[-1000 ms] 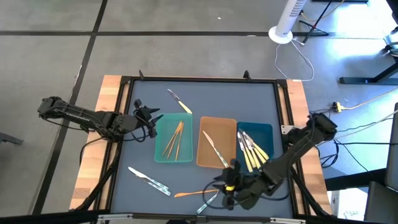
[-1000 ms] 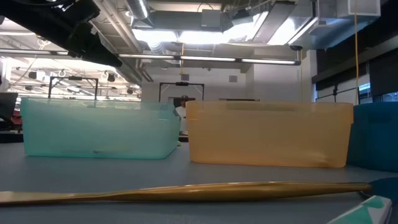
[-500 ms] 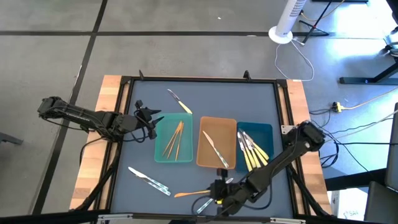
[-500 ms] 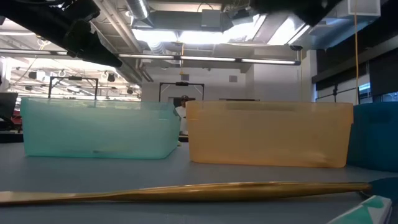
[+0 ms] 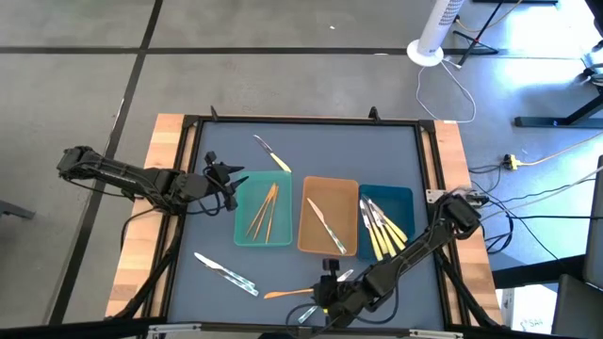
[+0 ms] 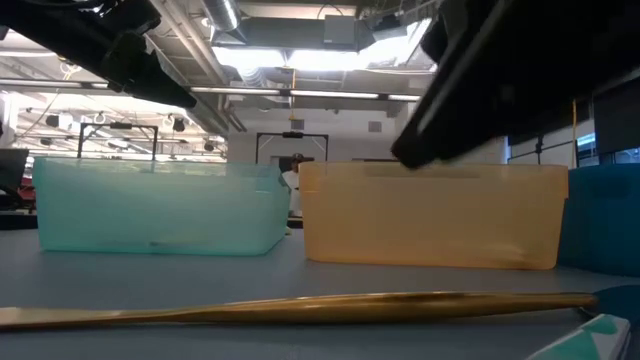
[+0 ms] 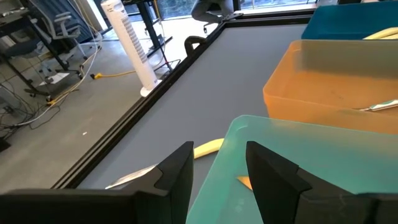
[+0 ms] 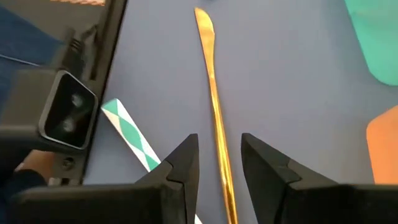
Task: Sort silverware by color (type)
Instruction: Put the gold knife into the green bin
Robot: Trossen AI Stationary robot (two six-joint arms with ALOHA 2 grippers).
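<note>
High view: straight down, whole table. Low view: tabletop level, facing trays close. Wrist views: near-surface. Low and right wrist share the gold knife (image 8: 214,106)

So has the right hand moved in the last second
Yes. In the high view the right hand has slid left along the table's near edge, away from the dark-blue tray, over the gold knife.

Looks like a robotics lab or open workshop. Bare ceiling ducts (image 6: 340,30), office chairs (image 7: 53,28), loose floor cables (image 5: 457,89), a tower fan (image 5: 435,33).
</note>
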